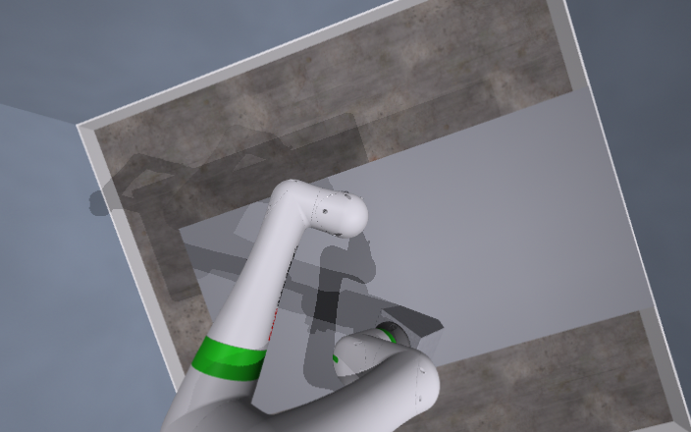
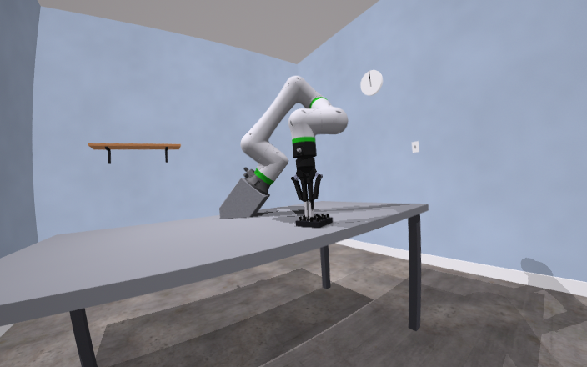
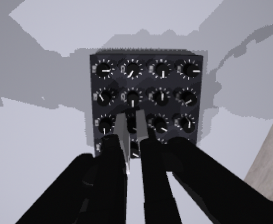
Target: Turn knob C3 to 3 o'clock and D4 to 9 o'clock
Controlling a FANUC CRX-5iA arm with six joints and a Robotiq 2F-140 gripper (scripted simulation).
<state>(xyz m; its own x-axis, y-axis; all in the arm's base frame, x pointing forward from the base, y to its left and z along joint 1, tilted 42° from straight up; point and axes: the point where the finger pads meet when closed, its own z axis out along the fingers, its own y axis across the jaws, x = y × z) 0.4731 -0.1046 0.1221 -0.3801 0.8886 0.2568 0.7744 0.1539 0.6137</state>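
The black knob box (image 3: 147, 99) stands on the grey table, with its four rows of white-lined knobs seen from above in the wrist view. My gripper (image 3: 132, 124) points straight down onto it and is shut on one knob, in the third row from the top of that view and second from its left. The printed names are too small to read, so I cannot tell which knob it is. In the exterior view the gripper (image 2: 307, 210) stands upright on the knob box (image 2: 313, 221). In the top view my arm hides both.
The arm's grey slanted base (image 2: 243, 198) stands on the table just behind and to the left of the box. The table's far right edge (image 2: 418, 208) is some way to the right of the box. A shelf (image 2: 133, 147) and a clock (image 2: 371, 82) hang on the walls.
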